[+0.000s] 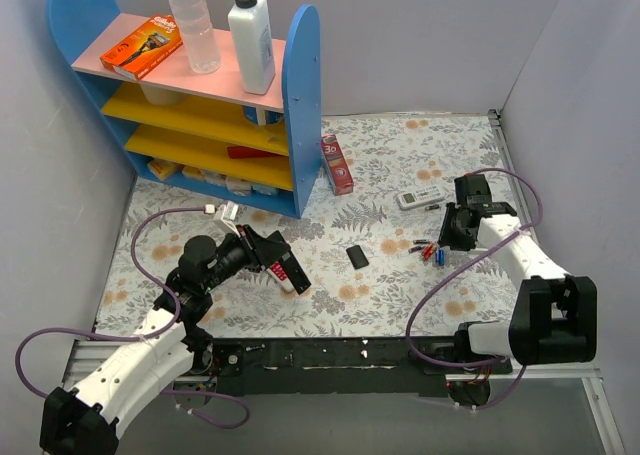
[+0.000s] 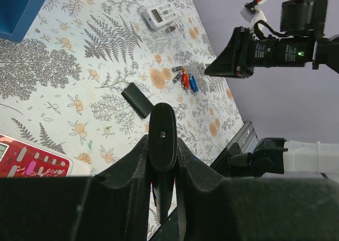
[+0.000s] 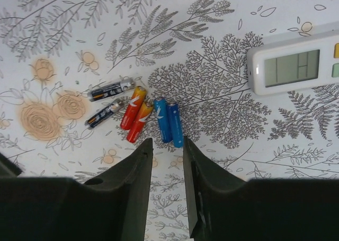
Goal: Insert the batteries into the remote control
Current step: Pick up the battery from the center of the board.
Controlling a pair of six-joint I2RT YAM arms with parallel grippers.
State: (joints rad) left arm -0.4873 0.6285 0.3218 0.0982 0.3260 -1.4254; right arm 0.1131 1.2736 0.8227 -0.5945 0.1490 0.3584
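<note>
Here, the left gripper (image 2: 162,151) is clamped on the slim, all-black rectangular remote control (image 2: 161,127) above the fern-printed tablecloth (image 2: 106,39). The right gripper (image 3: 165,145), jaws narrowly parted and empty, hovers over the red, blue and dark cylindrical batteries (image 3: 140,119) lying on it; their lettering is too small to read.

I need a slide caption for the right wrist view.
Right tool poised over six batteries, white remote nearby.
</note>
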